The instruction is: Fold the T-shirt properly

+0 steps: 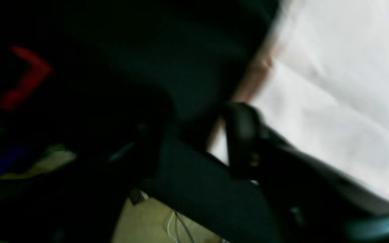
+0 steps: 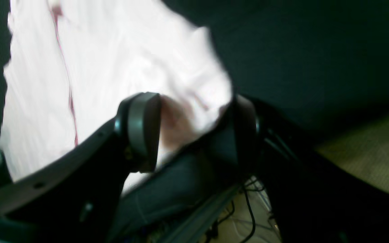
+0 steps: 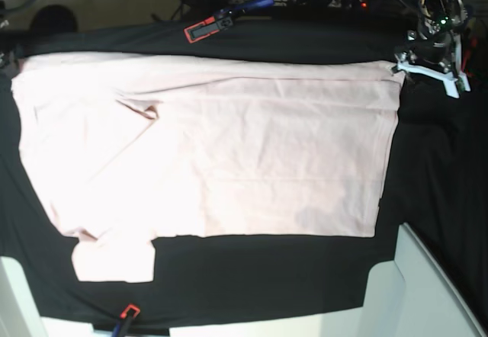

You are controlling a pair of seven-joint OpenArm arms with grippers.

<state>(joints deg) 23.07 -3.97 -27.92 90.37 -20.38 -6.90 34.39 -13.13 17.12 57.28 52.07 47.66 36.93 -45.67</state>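
Observation:
The pale pink T-shirt (image 3: 229, 154) lies spread flat, plain side up, on the black table cloth (image 3: 252, 268), with one sleeve toward the front left. My left gripper (image 1: 194, 135) hovers at the shirt's far right corner (image 3: 396, 69). Its jaws stand apart; one finger (image 1: 241, 135) shows against the hem and the picture is blurred. In the right wrist view my right gripper (image 2: 192, 131) is open over another corner of the T-shirt (image 2: 113, 60), which lies loose between the fingers (image 2: 140, 131). That arm barely shows at the base view's far left edge.
A red and black clamp (image 3: 202, 29) sits at the table's far edge and another (image 3: 126, 312) at the near edge. White panels (image 3: 404, 291) stand at the front right. Cables (image 2: 248, 202) lie on the floor beside the table.

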